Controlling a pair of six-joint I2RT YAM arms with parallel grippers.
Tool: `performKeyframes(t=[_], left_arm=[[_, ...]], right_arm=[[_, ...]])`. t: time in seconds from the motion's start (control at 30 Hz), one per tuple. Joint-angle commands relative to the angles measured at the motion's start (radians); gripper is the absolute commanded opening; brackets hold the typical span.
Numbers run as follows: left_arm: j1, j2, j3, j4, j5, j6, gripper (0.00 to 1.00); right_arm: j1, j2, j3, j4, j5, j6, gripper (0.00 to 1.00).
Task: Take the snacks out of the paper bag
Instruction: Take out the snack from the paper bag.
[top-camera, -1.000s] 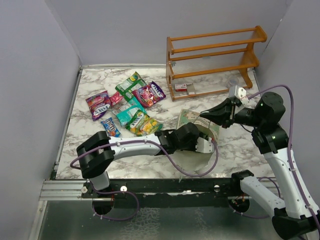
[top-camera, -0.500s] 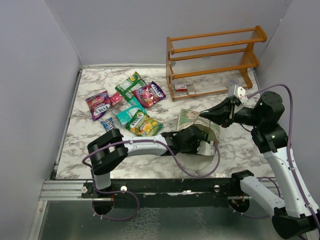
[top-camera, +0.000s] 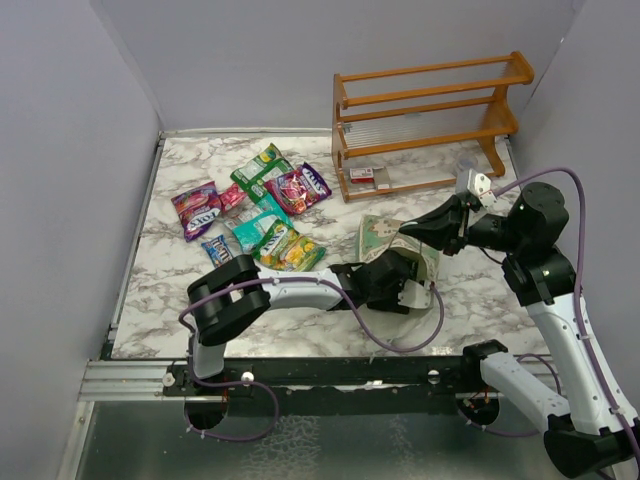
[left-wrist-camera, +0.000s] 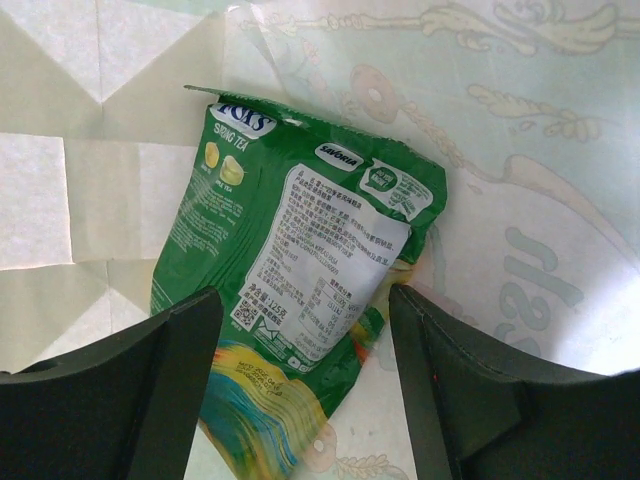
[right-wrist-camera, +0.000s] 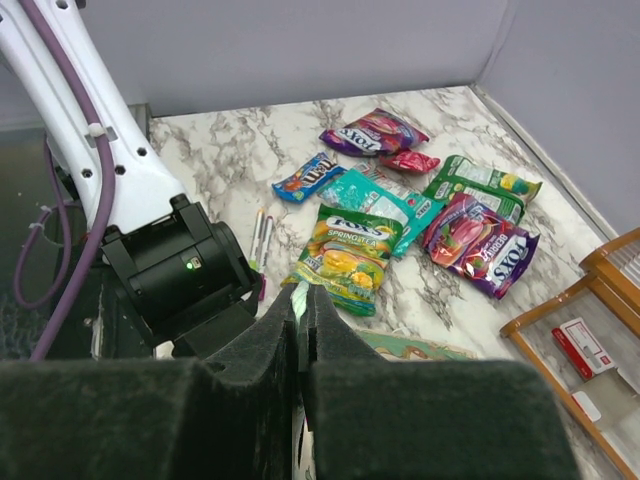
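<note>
The pale green paper bag (top-camera: 374, 234) lies on its side at the table's middle right. My right gripper (top-camera: 405, 232) is shut on its string handle and holds the mouth open. My left gripper (left-wrist-camera: 300, 305) is deep inside the bag and open. A green snack packet (left-wrist-camera: 300, 220) lies back side up on the bag's cream interior (left-wrist-camera: 110, 190); its lower end sits between the two fingers, untouched by either. Several more snacks lie on the table to the left: purple (top-camera: 197, 208), green (top-camera: 262, 170), berry (top-camera: 298, 186), teal (top-camera: 256, 228), yellow-green (top-camera: 290, 250).
An orange wooden rack (top-camera: 430, 110) stands at the back right, with a small red-and-white item (top-camera: 362, 174) on its lowest shelf. Two marker pens (right-wrist-camera: 260, 235) lie beside the left wrist. Grey walls enclose the marble table (top-camera: 480, 290).
My left arm has pushed to the right, its gripper going deeper into the bag and its elbow following. The right gripper has kept hold of the bag's handle, nearly still.
</note>
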Motion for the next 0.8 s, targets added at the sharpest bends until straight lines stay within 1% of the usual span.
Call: performKeyframes(t=[0.0,0.1,0.17,0.23,0.3,0.4,0.53,0.63,0.67,0.7,0.73,0.77], left_arm=[[-0.001,0.024,0.01,-0.012,-0.003,0.046,0.71],[0.001,0.042,0.019,-0.043,-0.021,0.081,0.71],[0.01,0.056,0.023,-0.03,-0.044,0.086,0.68],[0.021,0.071,0.025,0.013,-0.087,0.079,0.63],[0.021,0.084,0.028,0.056,-0.155,0.081,0.55],[0.022,0.086,0.011,0.151,-0.2,0.09,0.48],[0.024,0.102,0.012,0.208,-0.217,0.112,0.46],[0.033,0.118,0.031,0.2,-0.228,0.121,0.34],[0.038,0.117,0.037,0.194,-0.226,0.12,0.32],[0.043,0.115,0.038,0.195,-0.223,0.118,0.27],[0.047,0.112,0.038,0.198,-0.226,0.116,0.19],[0.049,0.107,0.038,0.202,-0.232,0.116,0.09]], right_arm=[[0.002,-0.009,0.024,0.04,-0.013,0.005,0.02],[0.002,-0.009,0.018,0.055,-0.018,0.015,0.02],[0.002,-0.007,0.022,0.058,-0.019,0.019,0.02],[0.002,-0.006,0.024,0.06,-0.021,0.02,0.02],[0.002,-0.005,0.028,0.056,-0.02,0.019,0.02],[0.002,-0.005,0.032,0.052,-0.021,0.018,0.02],[0.002,0.0,0.046,0.048,-0.022,0.019,0.02],[0.002,0.0,0.051,0.052,-0.028,0.027,0.02],[0.002,-0.001,0.05,0.056,-0.03,0.03,0.02],[0.002,-0.001,0.05,0.057,-0.031,0.031,0.02],[0.002,-0.002,0.05,0.059,-0.031,0.033,0.02],[0.003,-0.002,0.049,0.06,-0.031,0.036,0.02]])
